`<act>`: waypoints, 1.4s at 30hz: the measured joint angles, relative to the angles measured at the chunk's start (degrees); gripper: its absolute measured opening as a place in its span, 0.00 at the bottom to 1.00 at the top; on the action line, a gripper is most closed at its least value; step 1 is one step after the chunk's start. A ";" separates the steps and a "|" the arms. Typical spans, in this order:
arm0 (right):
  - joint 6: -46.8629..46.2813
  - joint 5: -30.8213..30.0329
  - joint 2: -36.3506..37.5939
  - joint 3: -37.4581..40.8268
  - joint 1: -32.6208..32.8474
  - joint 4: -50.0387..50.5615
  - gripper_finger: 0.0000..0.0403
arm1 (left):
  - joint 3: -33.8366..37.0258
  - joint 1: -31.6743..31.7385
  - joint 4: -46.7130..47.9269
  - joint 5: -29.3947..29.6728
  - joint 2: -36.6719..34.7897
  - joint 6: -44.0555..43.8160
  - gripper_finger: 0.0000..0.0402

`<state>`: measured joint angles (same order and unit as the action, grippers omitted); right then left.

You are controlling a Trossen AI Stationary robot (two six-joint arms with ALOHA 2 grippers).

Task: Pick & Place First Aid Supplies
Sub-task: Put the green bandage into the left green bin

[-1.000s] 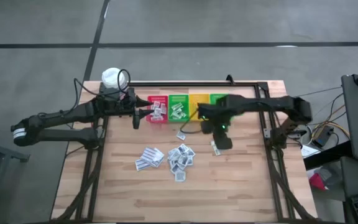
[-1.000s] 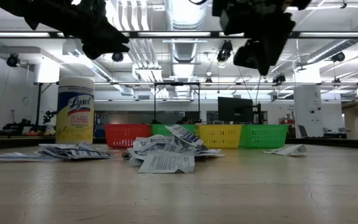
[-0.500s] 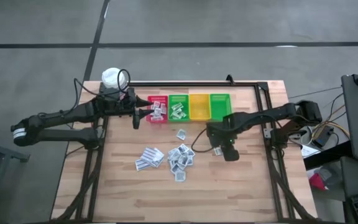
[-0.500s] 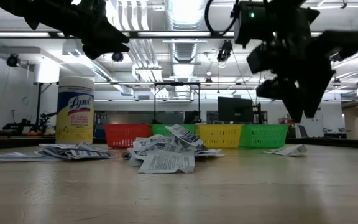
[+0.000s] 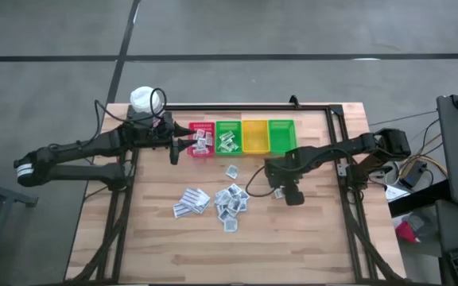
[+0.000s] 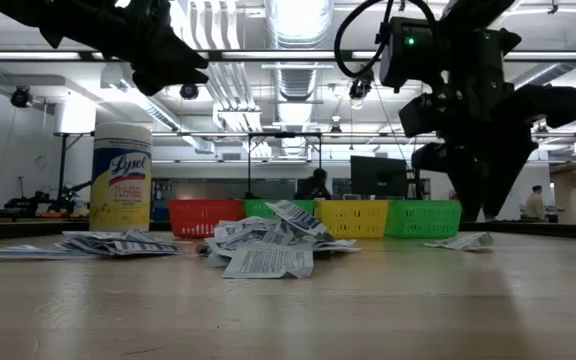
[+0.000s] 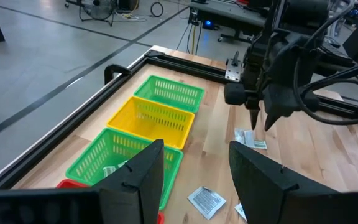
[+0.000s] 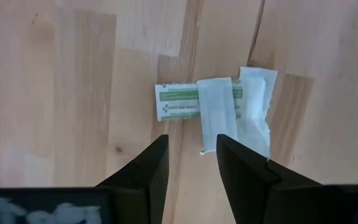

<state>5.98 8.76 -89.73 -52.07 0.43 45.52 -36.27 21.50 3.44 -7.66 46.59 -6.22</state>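
Three small first aid packets point(image 8: 219, 111) lie overlapped on the wood: one with green print point(image 8: 178, 102) and two white ones. My right gripper point(image 8: 191, 146) hangs open just above them, pointing down, a little clear of them in the low view point(image 6: 473, 205). Left of them are a heap of sachets point(image 5: 230, 200), a second heap point(image 5: 191, 200) and a single sachet point(image 5: 231, 171). More sachets lie in the red bin point(image 5: 202, 137) and the green bin point(image 5: 228, 137). My left gripper point(image 5: 183, 145) waits open, raised beside the red bin.
A yellow bin point(image 5: 254, 135) and a second green bin point(image 5: 281, 133) complete the row at the table's far edge. A white-capped yellow canister point(image 5: 141, 99) stands at the far left corner. A black frame point(image 5: 336, 147) borders the table. Bare wood lies near the front edge.
My right gripper has come down from over the bins toward the table's near edge and tipped to point more steeply down. It now hangs low over the three packets, with most of the drop in the first half second. The packets have not moved.
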 joint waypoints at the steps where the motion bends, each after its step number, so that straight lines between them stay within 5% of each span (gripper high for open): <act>1: 0.05 0.00 0.00 0.20 0.08 -0.07 0.33 | 0.00 0.00 0.00 0.00 0.00 -0.04 0.43; 15: 1.44 -3.85 -0.02 2.99 0.08 -5.44 0.33 | 0.00 -0.02 0.00 0.02 0.00 -0.97 0.43; 42: 2.14 -1.31 -4.81 3.47 0.17 -6.91 0.33 | 0.00 -0.02 0.00 0.02 0.02 -1.33 0.43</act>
<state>8.12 7.44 -94.54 -48.60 0.60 38.61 -36.27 21.48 3.44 -7.64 46.61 -7.55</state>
